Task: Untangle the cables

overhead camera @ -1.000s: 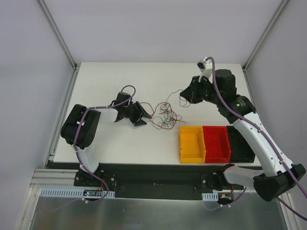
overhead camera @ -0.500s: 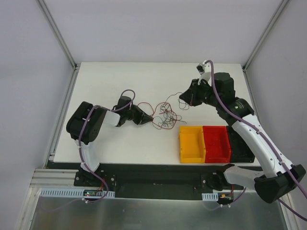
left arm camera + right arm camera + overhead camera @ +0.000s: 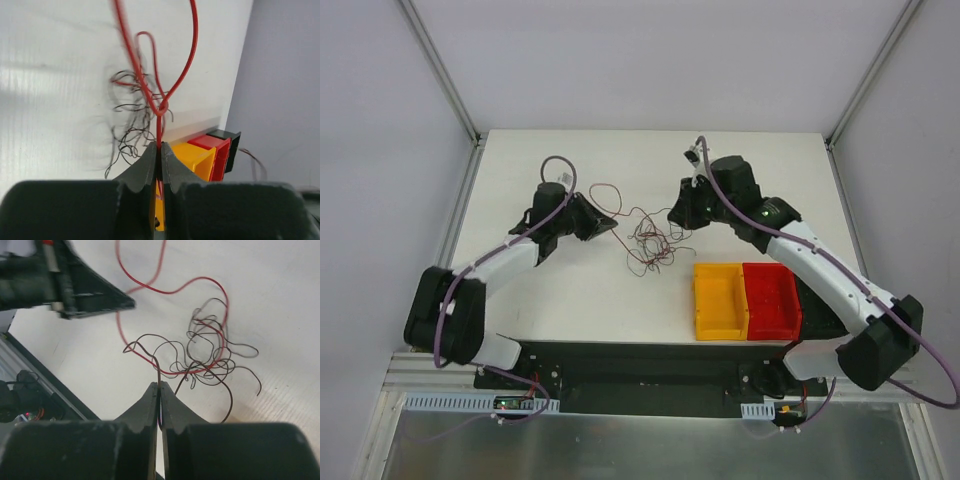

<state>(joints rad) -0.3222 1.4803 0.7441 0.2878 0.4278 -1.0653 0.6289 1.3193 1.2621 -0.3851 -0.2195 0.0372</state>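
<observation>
Red wire (image 3: pixel 172 85) runs straight out from between the pressed-together fingers of the left gripper (image 3: pixel 159 150), which pinches it just short of a crossing where the strand loops over itself. The rest of the cables (image 3: pixel 648 243) lie as a loose scribble on the table (image 3: pixel 570 290), ahead of that gripper and between it and the right gripper (image 3: pixel 159 387). The right one is likewise closed, nipping a dark wire (image 3: pixel 157 371) that leads forward into the knot. Holding one strand on each side looks meant to let the arms draw the tangle apart.

A second ago the left jaws stood open beside the heap; now they have shut on the red strand and drawn away from it. The right gripper has come in nearer the tangle, which looks narrower.
</observation>
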